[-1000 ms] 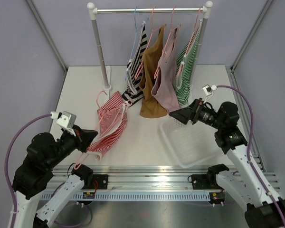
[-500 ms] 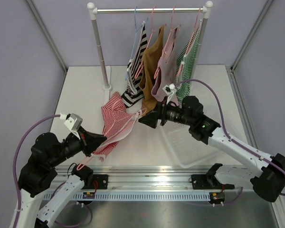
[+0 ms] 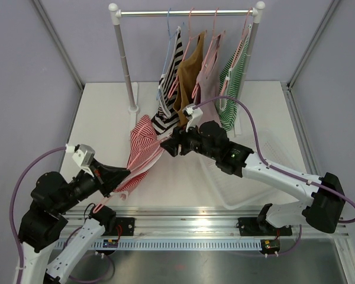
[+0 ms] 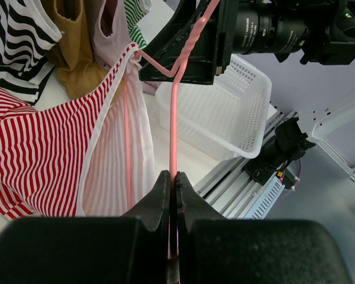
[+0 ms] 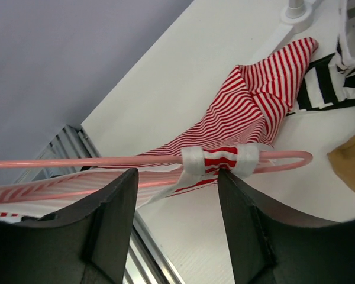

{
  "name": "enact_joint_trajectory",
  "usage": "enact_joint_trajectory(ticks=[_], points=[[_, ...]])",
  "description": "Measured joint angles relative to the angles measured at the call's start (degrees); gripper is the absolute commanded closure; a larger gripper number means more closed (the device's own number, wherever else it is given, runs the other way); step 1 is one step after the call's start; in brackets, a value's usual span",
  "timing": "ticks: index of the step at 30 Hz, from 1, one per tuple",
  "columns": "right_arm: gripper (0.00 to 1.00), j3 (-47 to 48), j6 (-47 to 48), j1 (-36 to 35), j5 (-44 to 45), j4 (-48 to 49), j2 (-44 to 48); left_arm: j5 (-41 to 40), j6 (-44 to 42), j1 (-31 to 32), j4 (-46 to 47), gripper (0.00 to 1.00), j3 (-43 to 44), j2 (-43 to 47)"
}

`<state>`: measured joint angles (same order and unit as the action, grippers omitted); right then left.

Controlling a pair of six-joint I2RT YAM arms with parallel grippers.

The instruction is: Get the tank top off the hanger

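A red-and-white striped tank top (image 3: 143, 152) hangs on a pink hanger (image 4: 173, 112), held low over the table's left half. My left gripper (image 3: 123, 175) is shut on one of the hanger's sloping arms. My right gripper (image 3: 169, 145) is open at the hanger's far end. In the right wrist view the tank top's strap (image 5: 220, 160) wraps the pink bar (image 5: 106, 161) just ahead of the open gripper (image 5: 177, 173), with the striped cloth (image 5: 248, 112) draped behind.
A rack (image 3: 183, 12) at the back holds several other tops on hangers: black-striped (image 3: 170, 89), brown (image 3: 188, 89), pink (image 3: 208, 94), green-striped (image 3: 232, 89). A white mesh basket (image 3: 236, 183) sits at the right front. Metal rails (image 3: 183, 228) run along the near edge.
My right arm has swung left across the table from the basket to the hanger's far end. My left gripper has tilted the hanger and tank top up toward it.
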<state>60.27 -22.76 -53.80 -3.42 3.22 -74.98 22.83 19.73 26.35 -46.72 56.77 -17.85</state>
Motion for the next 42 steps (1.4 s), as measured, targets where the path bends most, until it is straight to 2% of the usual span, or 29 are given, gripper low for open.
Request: enact_joint_trajectory(ticks=[6,7,9,13,14,15,25,30,38,42], points=[[0.46,0.00,0.02,-0.44,8.17,-1.44,-0.15,-1.66,0.04,0.00,-0.31,1.00,0.90,0.11],[0.52,-0.02,0.02,-0.44,9.03,-1.49,-0.15,-1.88,0.07,0.00,-0.33,1.00,0.94,0.11],[0.59,-0.02,0.09,-0.44,10.23,-1.44,-0.20,-2.03,0.09,0.00,-0.31,1.00,0.96,0.11],[0.85,-0.02,0.44,-0.44,11.54,-1.33,-0.87,-2.10,0.09,0.00,-0.28,1.00,0.96,0.11],[0.97,-0.02,0.59,-0.44,11.69,-1.36,-1.22,-2.12,0.09,0.00,-0.31,1.00,0.96,0.11],[1.00,0.00,0.92,-0.46,11.85,-1.36,-1.51,-2.21,0.07,0.00,-0.31,1.00,0.96,0.11],[1.00,1.97,3.76,-0.35,20.59,-5.29,-2.03,-2.78,0.00,0.00,-0.35,1.00,0.96,0.09],[1.00,5.77,4.09,2.25,22.88,-8.09,-3.43,-2.71,-0.04,-0.02,-0.31,1.00,0.96,0.11],[1.00,8.96,2.84,6.23,21.24,-12.07,-5.68,-2.01,0.72,-0.02,2.40,1.00,0.96,0.11],[1.00,8.46,2.80,7.15,13.90,-11.06,-5.49,-1.77,2.21,0.00,6.47,1.00,0.96,-0.07]])
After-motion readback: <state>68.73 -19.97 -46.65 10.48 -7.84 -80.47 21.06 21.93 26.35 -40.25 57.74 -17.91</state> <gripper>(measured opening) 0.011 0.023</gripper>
